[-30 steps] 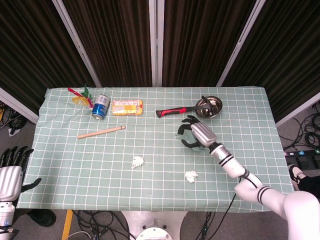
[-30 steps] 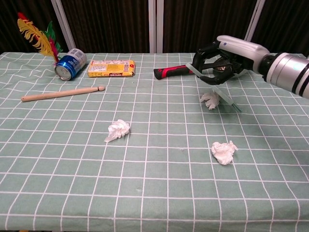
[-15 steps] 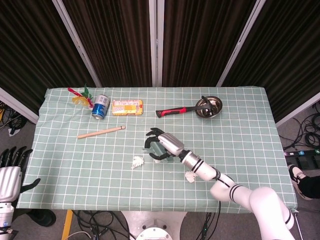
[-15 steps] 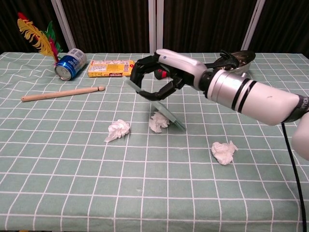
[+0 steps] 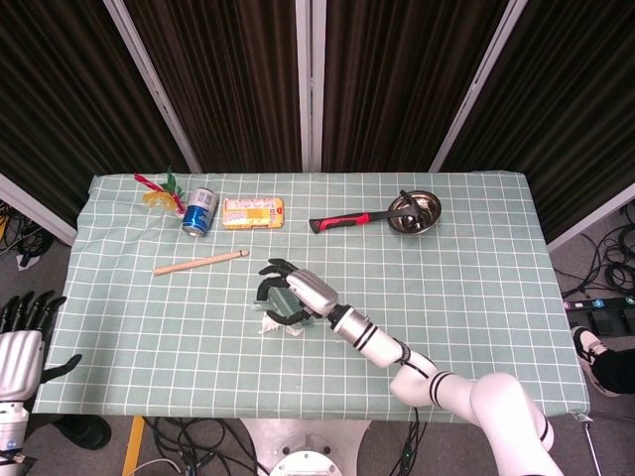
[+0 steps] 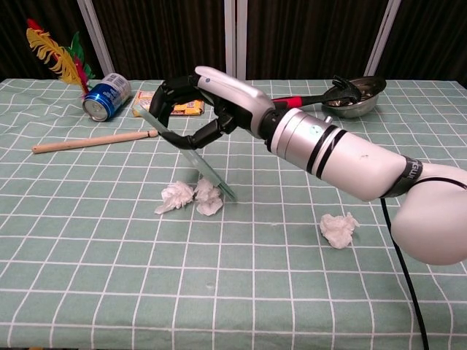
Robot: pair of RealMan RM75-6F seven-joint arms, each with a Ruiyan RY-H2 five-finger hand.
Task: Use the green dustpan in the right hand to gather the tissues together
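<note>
My right hand (image 6: 203,98) grips the thin green dustpan (image 6: 202,165), whose blade slants down to the tablecloth. Its lower edge rests against a crumpled white tissue (image 6: 209,197), which lies touching a second tissue (image 6: 174,197) to its left. A third tissue (image 6: 338,228) lies apart on the right, under my forearm. In the head view the right hand (image 5: 292,294) and the dustpan (image 5: 277,299) sit just above the two tissues (image 5: 281,325); the third is hidden by the arm. My left hand (image 5: 20,345) hangs off the table's left edge, fingers spread, holding nothing.
Along the far side stand a feather toy (image 6: 55,55), a blue can (image 6: 106,96) on its side, a yellow packet (image 5: 252,212), a red-handled hammer (image 5: 347,220) and a metal bowl (image 6: 355,95). A wooden stick (image 6: 95,141) lies left of the hand.
My right hand swept the dustpan leftward across the table, pushing one tissue along until it lies against the left tissue. The left hand and the third tissue stayed put.
</note>
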